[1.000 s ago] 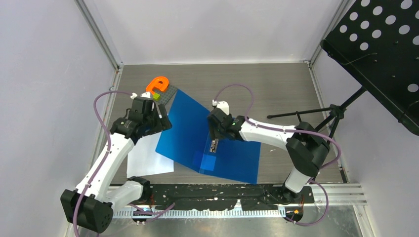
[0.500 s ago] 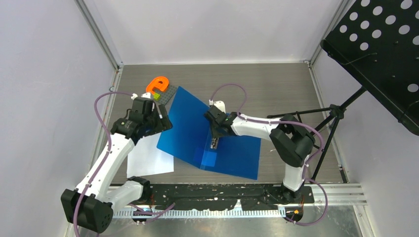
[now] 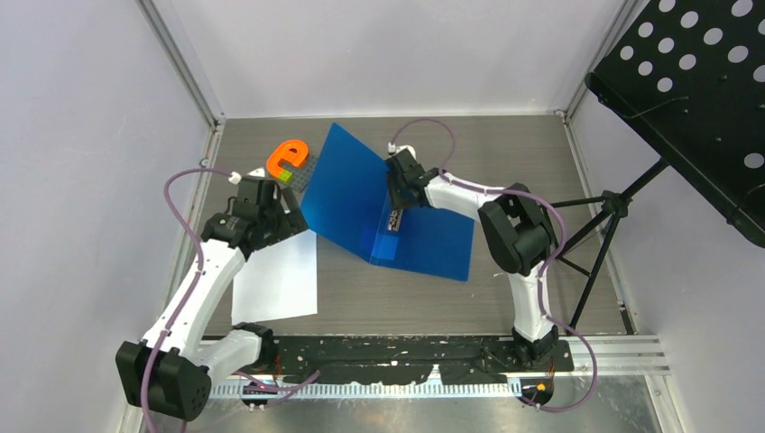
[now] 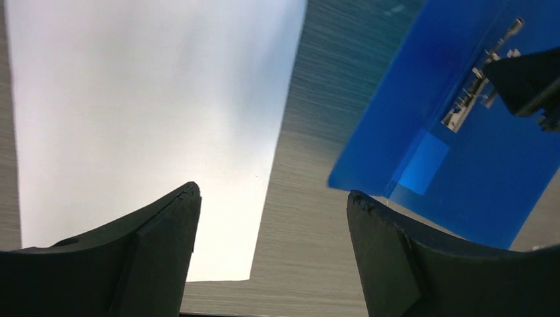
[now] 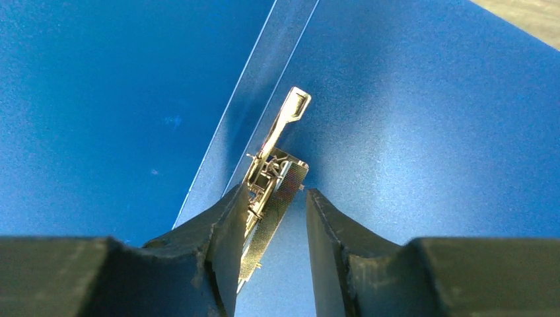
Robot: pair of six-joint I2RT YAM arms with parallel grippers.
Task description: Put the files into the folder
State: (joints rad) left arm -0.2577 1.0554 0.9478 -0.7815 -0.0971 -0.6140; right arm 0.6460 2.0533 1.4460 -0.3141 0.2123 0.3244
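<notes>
The blue folder (image 3: 424,239) lies open at mid-table, its cover (image 3: 347,185) raised on the left. It also shows in the left wrist view (image 4: 475,165) and fills the right wrist view (image 5: 429,99). My right gripper (image 3: 397,194) (image 5: 275,191) sits on the inner spine, jaws narrowly apart astride the metal clip (image 5: 274,172), which touches the left finger. The white file sheet (image 3: 275,284) (image 4: 145,99) lies flat, left of the folder. My left gripper (image 3: 287,223) (image 4: 271,195) is open and empty above the sheet's far right corner.
An orange letter block (image 3: 289,155) on a grey plate stands just behind the left gripper, beside the folder's cover. A black music stand (image 3: 695,90) and its tripod (image 3: 613,207) stand at the right. Grey walls close in the table.
My right gripper has moved toward the back of the table and the folder has slid back with it. More of the white sheet shows. The left gripper has shifted slightly left.
</notes>
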